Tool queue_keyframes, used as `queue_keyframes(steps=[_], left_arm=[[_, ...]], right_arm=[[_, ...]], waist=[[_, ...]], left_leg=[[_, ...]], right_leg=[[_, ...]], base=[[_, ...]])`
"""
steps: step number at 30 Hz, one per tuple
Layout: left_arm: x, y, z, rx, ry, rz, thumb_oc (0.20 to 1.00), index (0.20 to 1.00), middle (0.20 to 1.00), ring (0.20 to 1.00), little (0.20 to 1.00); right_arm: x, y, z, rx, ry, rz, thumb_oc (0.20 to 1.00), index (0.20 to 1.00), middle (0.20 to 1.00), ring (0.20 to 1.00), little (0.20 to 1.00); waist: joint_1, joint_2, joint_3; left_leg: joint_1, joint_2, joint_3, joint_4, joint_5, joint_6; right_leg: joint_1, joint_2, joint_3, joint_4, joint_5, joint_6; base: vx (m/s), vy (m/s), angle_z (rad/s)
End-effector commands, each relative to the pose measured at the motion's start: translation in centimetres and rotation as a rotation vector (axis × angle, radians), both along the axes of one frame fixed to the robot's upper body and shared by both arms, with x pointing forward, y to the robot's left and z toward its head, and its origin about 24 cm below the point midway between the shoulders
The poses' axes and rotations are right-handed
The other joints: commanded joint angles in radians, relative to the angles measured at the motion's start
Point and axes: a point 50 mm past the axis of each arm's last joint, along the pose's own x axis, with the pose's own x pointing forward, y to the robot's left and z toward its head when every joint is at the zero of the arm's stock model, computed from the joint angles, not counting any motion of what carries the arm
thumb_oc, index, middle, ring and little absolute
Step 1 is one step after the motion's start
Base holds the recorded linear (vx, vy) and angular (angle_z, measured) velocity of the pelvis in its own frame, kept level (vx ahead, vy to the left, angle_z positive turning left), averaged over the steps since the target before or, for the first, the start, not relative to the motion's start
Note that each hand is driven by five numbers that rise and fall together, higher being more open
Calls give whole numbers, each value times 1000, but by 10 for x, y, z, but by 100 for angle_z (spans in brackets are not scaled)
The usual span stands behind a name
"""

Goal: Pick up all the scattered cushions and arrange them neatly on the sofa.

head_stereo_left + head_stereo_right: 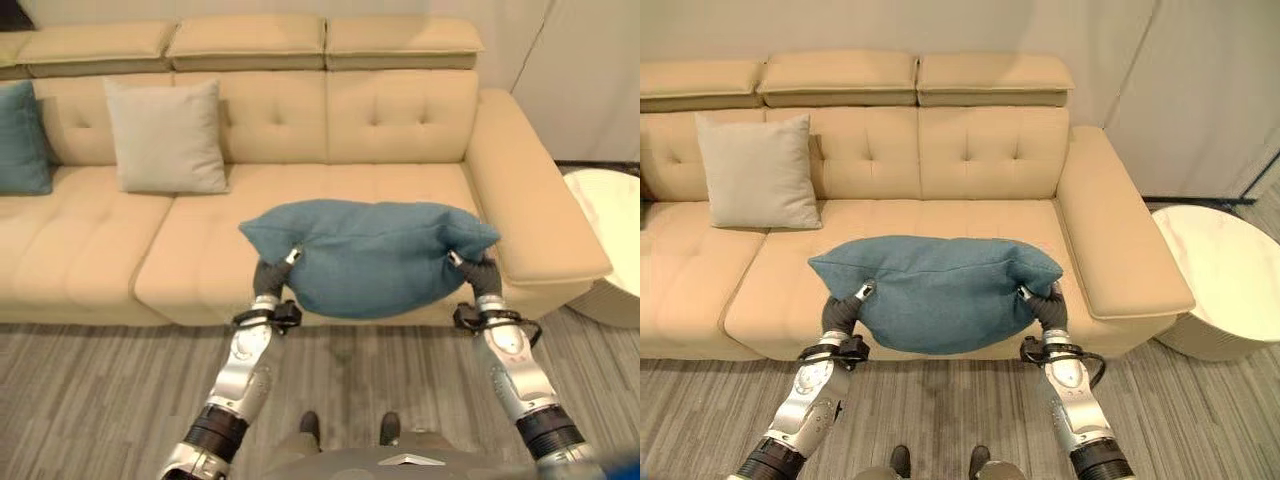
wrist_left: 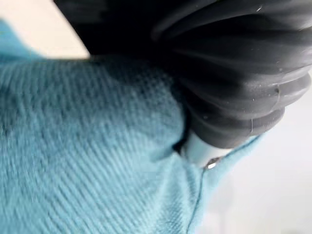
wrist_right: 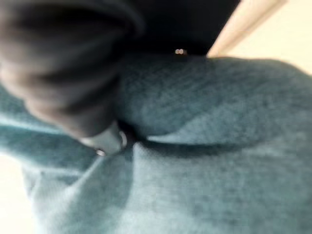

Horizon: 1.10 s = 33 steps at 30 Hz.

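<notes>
A blue-green cushion (image 1: 370,255) hangs in the air in front of the beige sofa's (image 1: 90,250) seat edge, held level between my two hands. My left hand (image 1: 270,277) grips its left end, the thumb pinching into the cloth (image 2: 97,156) beside the dark cover (image 2: 234,73). At the other end my right hand (image 1: 480,275) does the same, its thumb (image 3: 109,141) dug into the fabric (image 3: 219,146). Both corners stick out past the hands and leave most of the fingers in view. A pale grey cushion (image 1: 165,135) leans upright against the sofa back at left, and another blue-green cushion (image 1: 20,140) stands at the far left.
The sofa's wide right armrest (image 1: 530,200) runs forward just right of my right hand. A round white side table (image 1: 1220,270) stands past it on the grey wood floor (image 1: 100,380). The seat behind the held cushion is bare.
</notes>
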Motion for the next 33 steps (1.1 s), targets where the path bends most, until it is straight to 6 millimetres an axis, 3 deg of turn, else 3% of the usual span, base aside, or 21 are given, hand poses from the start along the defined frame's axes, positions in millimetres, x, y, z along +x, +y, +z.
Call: queue_keyframes(steps=[1,4,6,8,11,12,13,16,18,19,22,27,31,33], left_arm=[[21,0,54,13,-279,-23,200,200,200,200,200],[17,4,53,38,-277,-24,200,200,200,200,200],[14,7,54,64,-282,-29,200,200,200,200,200],[15,9,56,86,-294,-23,200,200,200,200,200],[15,9,56,78,-296,-25,200,200,200,200,200],[16,8,57,71,-299,-25,200,200,200,200,200],[16,8,57,68,-299,-25,200,200,200,200,200],[18,6,58,70,-309,-33,200,200,200,200,200],[16,4,57,62,-307,-40,200,200,200,200,200],[15,2,56,45,-302,-46,200,200,200,200,200],[15,-1,55,39,-296,-58,200,200,200,200,200],[18,-9,57,9,-299,-76,200,200,200,200,200],[17,-7,53,13,-279,-71,200,200,200,200,200],[17,-8,50,23,-267,-75,200,200,200,200,200]], right_arm=[[20,27,60,31,-291,106,200,200,200,200,200],[20,34,59,31,-285,133,200,200,200,200,200],[22,46,61,26,-288,185,200,200,200,200,200],[23,53,63,30,-304,208,200,200,200,200,200],[25,58,67,19,-315,237,200,200,200,200,200],[27,58,71,10,-326,249,200,200,200,200,200],[28,59,72,6,-332,257,200,200,200,200,200],[29,62,74,-2,-335,276,200,200,200,200,200],[28,61,72,-10,-329,279,200,200,200,200,200],[25,58,69,-24,-317,278,200,200,200,200,200],[23,54,68,-39,-312,275,200,200,200,200,200],[22,44,71,-67,-319,252,200,200,200,200,200],[21,41,68,-66,-307,241,200,200,200,200,200],[20,39,67,-69,-301,234,200,200,200,200,200]], waist=[[11,-25,-6],[30,-29,-16],[45,-14,-1],[49,-3,14],[44,-1,12],[36,-4,17],[33,-8,17],[27,-11,19],[28,-23,12],[24,-22,-3],[18,-21,-4],[11,-29,26],[18,-37,25],[19,-40,21]], left_leg=[[-14,-22,-3,-59,9,36],[50,-34,26,-83,-20,69],[86,-40,53,-88,-40,111],[99,-39,60,-94,-49,124],[124,-47,60,-112,-61,124],[143,-53,59,-121,-72,119],[149,-56,59,-123,-75,115],[173,-57,49,-126,-95,105],[190,-51,42,-116,-111,85],[200,-27,34,-100,-124,65],[193,-8,19,-60,-133,51],[53,30,20,201,-96,14],[17,9,38,176,-122,39],[-4,0,66,130,-103,45]], right_leg=[[76,7,72,-56,21,120],[88,-23,107,-6,8,143],[14,-60,133,193,43,183],[-56,-72,135,287,57,190],[-87,-75,109,197,51,175],[-107,-74,92,63,88,177],[-121,-75,88,14,111,184],[-132,-75,79,-64,149,198],[-94,-73,63,-87,168,187],[-60,-61,50,-99,158,176],[-29,-48,38,-101,139,161],[4,-43,6,-80,86,108],[42,-38,-2,-90,65,105],[60,-38,-10,-104,63,110]], base=[[331,226,-2],[253,239,-119],[129,309,-84],[47,152,-50],[142,-4,-9],[204,-96,10],[207,-125,5],[148,-121,6],[249,-281,20],[284,-326,38],[125,-182,45],[36,-137,24],[113,-61,11],[120,-7,13]])
